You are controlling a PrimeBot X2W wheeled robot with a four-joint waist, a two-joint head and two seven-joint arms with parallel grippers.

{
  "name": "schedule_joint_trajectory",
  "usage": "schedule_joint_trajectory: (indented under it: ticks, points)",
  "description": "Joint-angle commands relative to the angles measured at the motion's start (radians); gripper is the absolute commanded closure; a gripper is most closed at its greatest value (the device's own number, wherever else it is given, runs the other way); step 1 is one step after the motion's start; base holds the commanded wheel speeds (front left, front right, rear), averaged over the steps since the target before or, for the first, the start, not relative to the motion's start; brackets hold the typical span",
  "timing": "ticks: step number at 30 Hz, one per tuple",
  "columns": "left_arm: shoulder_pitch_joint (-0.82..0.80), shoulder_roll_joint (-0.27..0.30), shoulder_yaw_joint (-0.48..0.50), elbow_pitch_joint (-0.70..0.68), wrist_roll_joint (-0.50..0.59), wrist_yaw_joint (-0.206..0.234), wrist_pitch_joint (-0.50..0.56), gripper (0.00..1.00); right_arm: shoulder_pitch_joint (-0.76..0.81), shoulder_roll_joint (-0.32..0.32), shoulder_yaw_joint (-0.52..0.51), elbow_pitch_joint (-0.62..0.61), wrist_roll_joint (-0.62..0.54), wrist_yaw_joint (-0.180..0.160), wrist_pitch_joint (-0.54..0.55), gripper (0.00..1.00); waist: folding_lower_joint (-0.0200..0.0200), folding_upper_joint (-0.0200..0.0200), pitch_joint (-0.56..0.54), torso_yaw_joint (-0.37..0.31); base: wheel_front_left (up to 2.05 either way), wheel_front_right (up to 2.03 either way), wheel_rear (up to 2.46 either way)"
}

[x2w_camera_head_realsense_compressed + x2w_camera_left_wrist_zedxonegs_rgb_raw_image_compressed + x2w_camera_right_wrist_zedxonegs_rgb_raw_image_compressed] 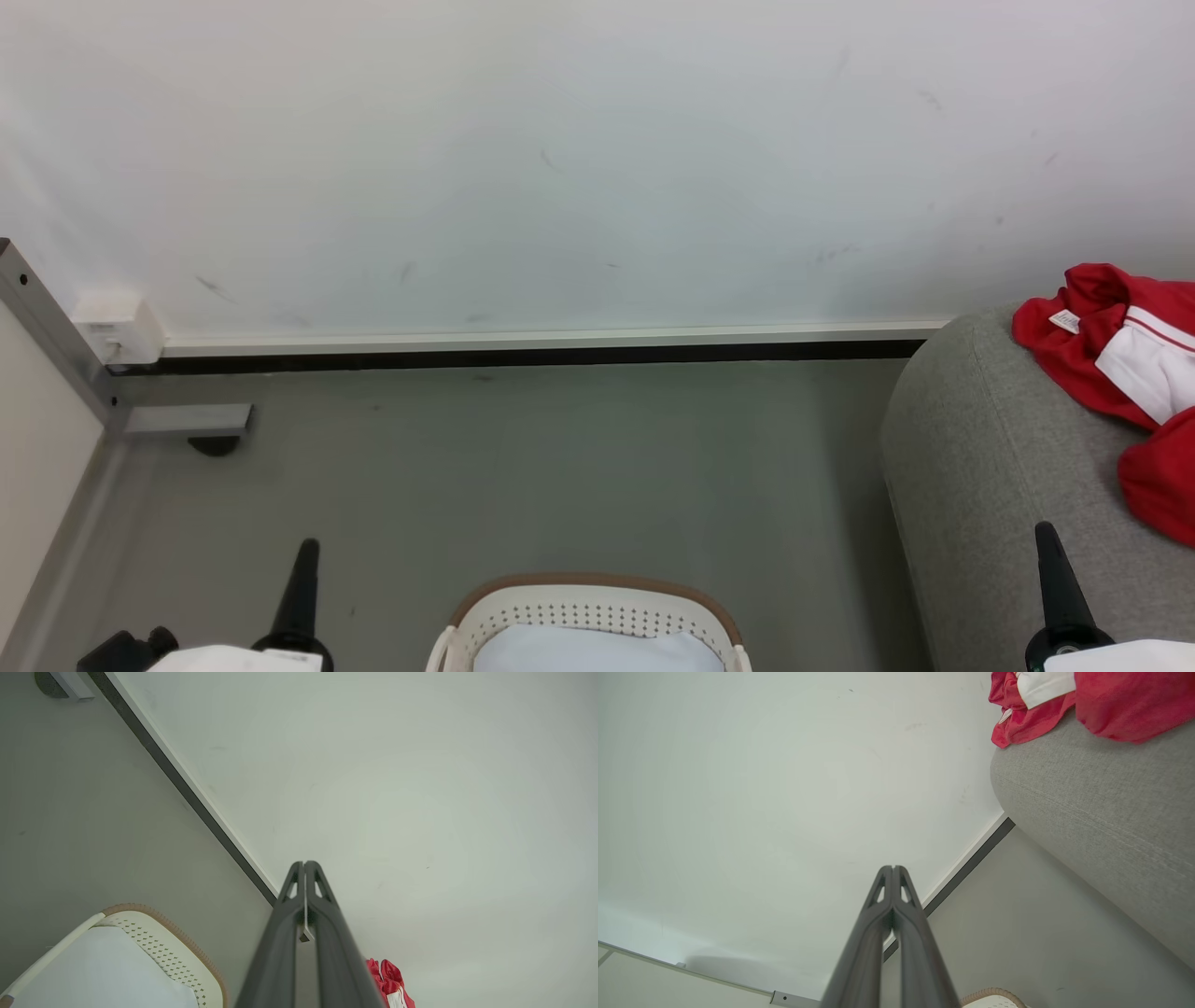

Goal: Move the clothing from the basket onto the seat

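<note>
Red clothing [1088, 359] with a white panel and a small white label lies on the grey seat [980, 467] at the right; it also shows as clothing [1111, 700] on the seat [1087, 798] and as clothing [390, 982]. The cream basket [588, 611] with a brown rim stands on the floor at the bottom centre, a pale white sheet inside; its rim appears as basket [163, 947]. My left gripper [306, 551] is shut and empty, left of the basket, seen close as left gripper [304, 864]. My right gripper [1046, 534] is shut and empty over the seat's front, also right gripper [892, 868].
A white wall [560, 168] with a dark skirting strip [523, 355] runs behind the grey floor [560, 467]. A metal frame leg with a foot [210, 439] and a pale panel stand at the left. A white box [117, 327] sits at the wall's foot.
</note>
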Motion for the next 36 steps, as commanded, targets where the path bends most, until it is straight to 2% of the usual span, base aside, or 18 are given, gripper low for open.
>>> schedule_joint_trajectory:
  ticks: [1, 36]
  points:
    - [-0.022, 0.001, 0.010, -0.005, -0.026, -0.008, 0.006, 1.00, -0.027, -0.008, -0.009, -0.003, 0.029, -0.001, 0.006, 1.00, 0.0000, 0.0000, 0.000, 0.000, 0.00, 0.00, 0.00]
    - [-0.052, -0.016, 0.057, 0.006, -0.316, -0.032, 0.090, 1.00, -0.055, -0.002, -0.057, 0.009, 0.315, -0.002, 0.090, 1.00, 0.0000, 0.0000, 0.011, 0.004, 0.00, 0.00, 0.00]
